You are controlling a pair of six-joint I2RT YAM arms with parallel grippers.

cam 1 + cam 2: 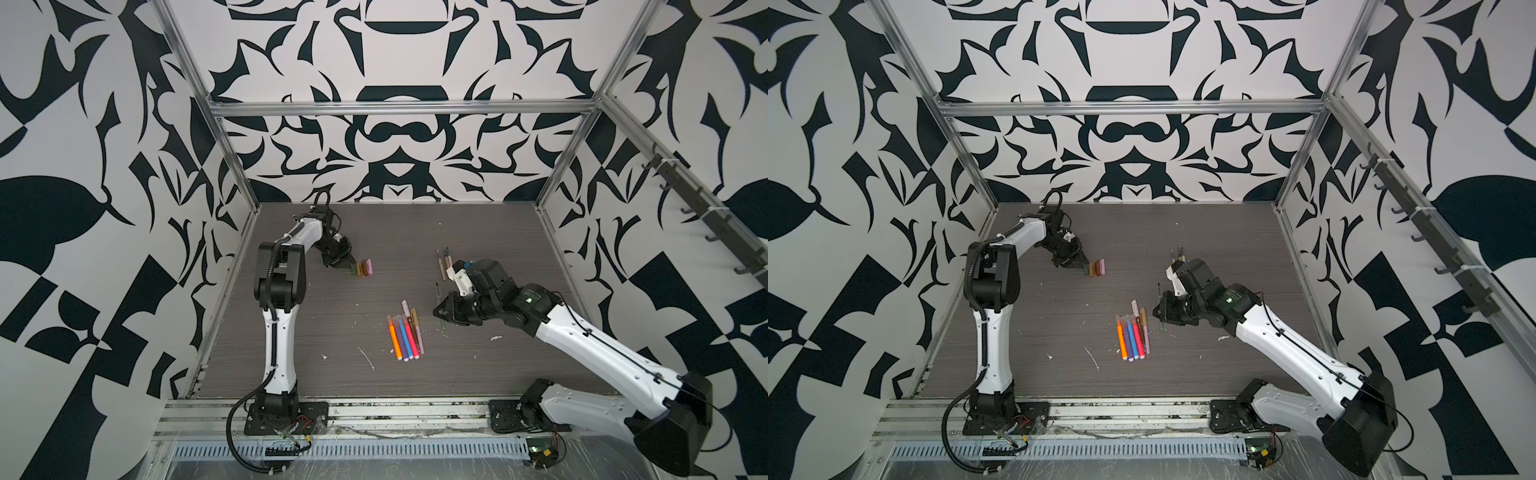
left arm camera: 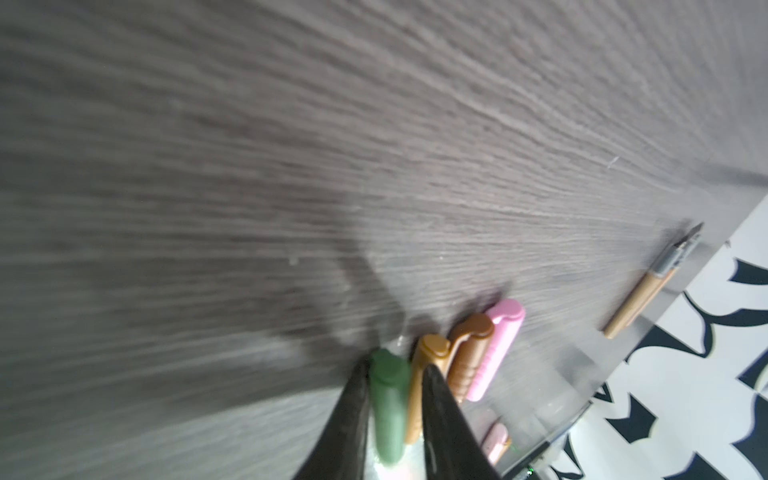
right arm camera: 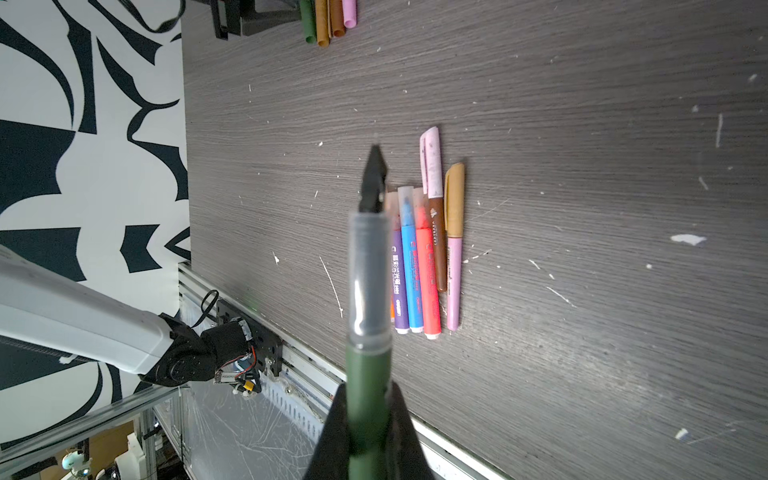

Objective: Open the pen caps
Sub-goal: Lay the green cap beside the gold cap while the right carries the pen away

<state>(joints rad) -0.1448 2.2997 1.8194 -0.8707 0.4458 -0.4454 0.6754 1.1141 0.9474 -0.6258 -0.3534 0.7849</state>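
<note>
Several pen caps lie side by side at the back left of the table (image 1: 332,332): a green cap (image 2: 388,407), a tan cap (image 2: 432,351), a brown cap (image 2: 469,353) and a pink cap (image 2: 498,345). My left gripper (image 2: 397,368) is open and straddles the green cap, which rests on the table with a gap on the tan side. In both top views the left gripper (image 1: 349,266) (image 1: 1086,266) sits at the left end of the cap row (image 1: 362,268) (image 1: 1097,267). My right gripper (image 3: 369,388) (image 1: 440,311) is shut on an uncapped green pen (image 3: 368,365) with its dark tip bare.
A cluster of capped pens (image 1: 405,336) (image 1: 1133,334) (image 3: 415,266) lies mid-table: orange, purple, blue, pink, brown and lilac. A few uncapped tan pens (image 1: 442,262) (image 2: 640,299) lie at the back right. White scuffs dot the wood. Metal frame rails edge the table.
</note>
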